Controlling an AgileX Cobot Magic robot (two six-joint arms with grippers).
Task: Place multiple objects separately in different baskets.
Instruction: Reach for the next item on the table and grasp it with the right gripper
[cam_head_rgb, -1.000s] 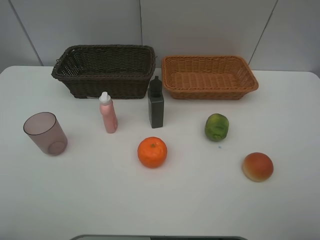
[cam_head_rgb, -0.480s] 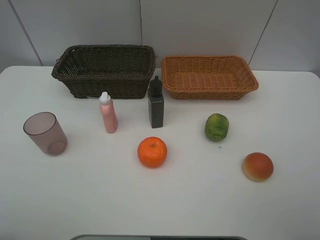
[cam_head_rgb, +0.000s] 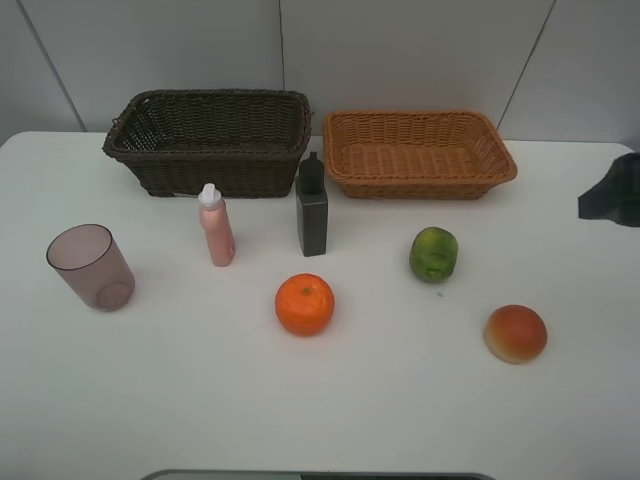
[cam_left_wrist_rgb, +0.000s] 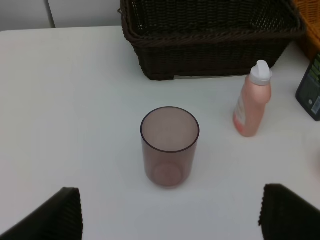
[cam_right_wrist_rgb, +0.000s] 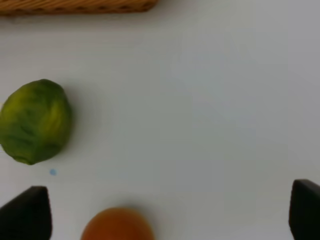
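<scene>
The left gripper stood spread wide, empty, facing the upright translucent mauve cup before the deep dark-brown wicker basket. The right gripper gaped too, touching nothing; the round green fruit lay right of that basket.

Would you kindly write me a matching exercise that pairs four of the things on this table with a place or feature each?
1 mauve cup
2 pink bottle
3 orange
4 peach-like fruit

A rightmost fruit in the high view
B wears a white cap
C leftmost thing in the high view
D just in front of the dark green bottle

Pairs: 1-C, 2-B, 3-D, 4-A
</scene>
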